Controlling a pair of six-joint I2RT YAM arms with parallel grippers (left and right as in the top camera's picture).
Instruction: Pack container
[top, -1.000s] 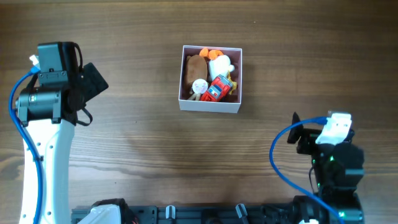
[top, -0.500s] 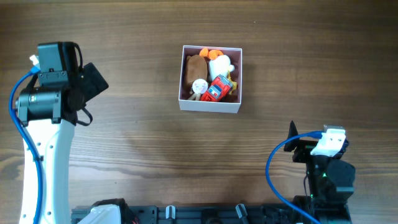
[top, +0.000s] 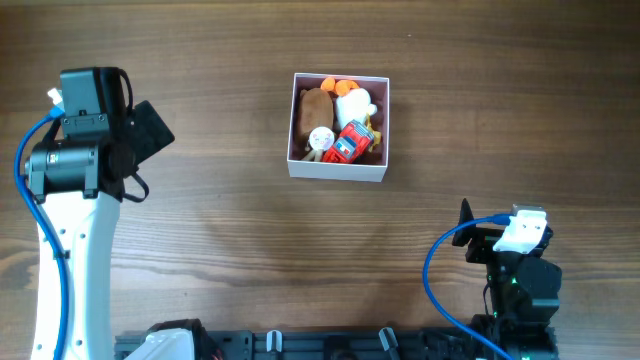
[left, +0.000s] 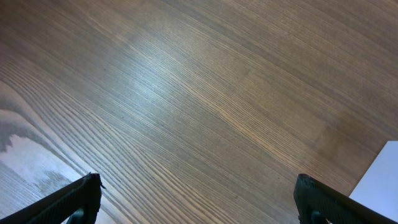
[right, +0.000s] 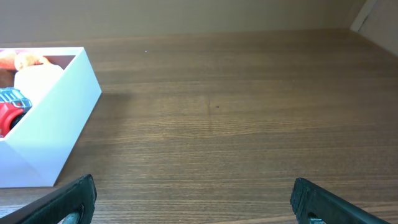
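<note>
The container (top: 338, 170) is a square white box at the table's middle back. It holds several toys: a brown plush (top: 316, 105), an orange one (top: 340, 87), a white one (top: 355, 104) and a red toy car (top: 349, 142). It also shows at the left of the right wrist view (right: 50, 118), and its white corner shows in the left wrist view (left: 380, 180). My left gripper (left: 198, 198) is open and empty over bare wood at the far left. My right gripper (right: 194, 198) is open and empty near the front right edge.
The left arm (top: 75, 160) stands at the far left and the right arm (top: 518, 270) at the front right, each with a blue cable. A dark rail (top: 330, 345) runs along the table's front edge.
The right arm has pulled back toward the front edge, away from the container. The left arm and the container have not moved.
</note>
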